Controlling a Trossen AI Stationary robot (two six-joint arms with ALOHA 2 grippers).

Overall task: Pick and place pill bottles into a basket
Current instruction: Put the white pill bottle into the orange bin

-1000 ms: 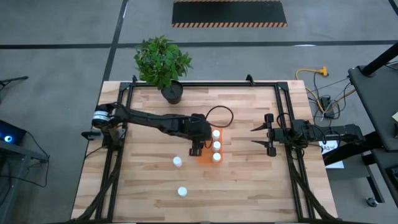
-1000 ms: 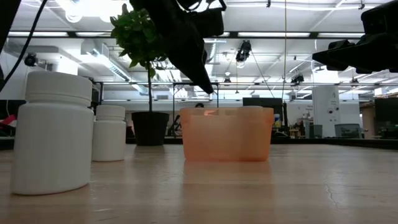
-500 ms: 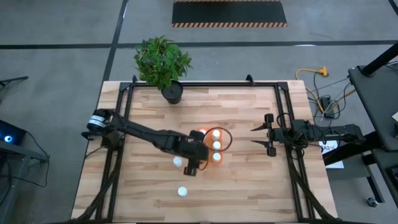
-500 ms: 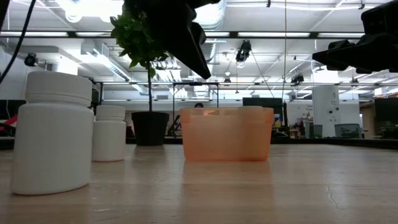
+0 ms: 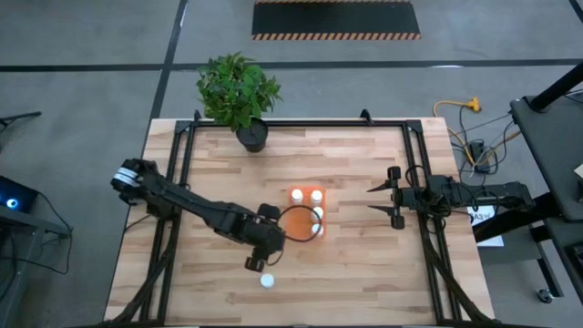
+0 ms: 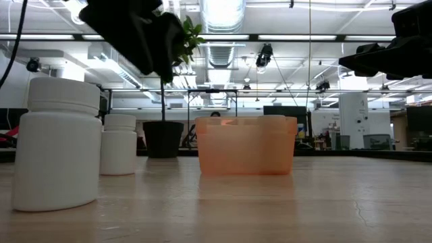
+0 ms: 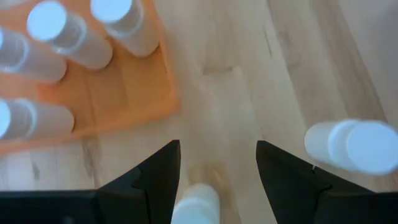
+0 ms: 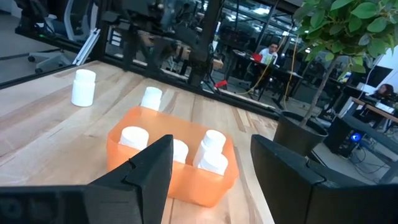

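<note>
The orange basket (image 5: 301,223) stands mid-table and holds several white pill bottles (image 7: 65,37). Two more pill bottles stand upright on the wood to its near left. One (image 7: 196,205) shows just below the gap of my open left gripper (image 7: 217,174), which hangs above the table (image 6: 135,34). The other (image 5: 267,281) stands closer to the near edge (image 7: 354,146). Neither is touched by my left gripper (image 5: 257,262). My right gripper (image 5: 375,200) waits open and level at the right side, pointing at the basket (image 8: 174,155).
A black plant pot (image 5: 252,137) with a green plant stands at the far edge, left of centre. Black frame rails (image 5: 178,210) run along the table's left and right sides. Bare wood (image 5: 364,273) lies near and right of the basket.
My left gripper has swung from the basket's left side toward the table's near edge and a little left, staying high, and now hangs over the loose bottle nearer the basket. The bottles and the basket have not moved.
</note>
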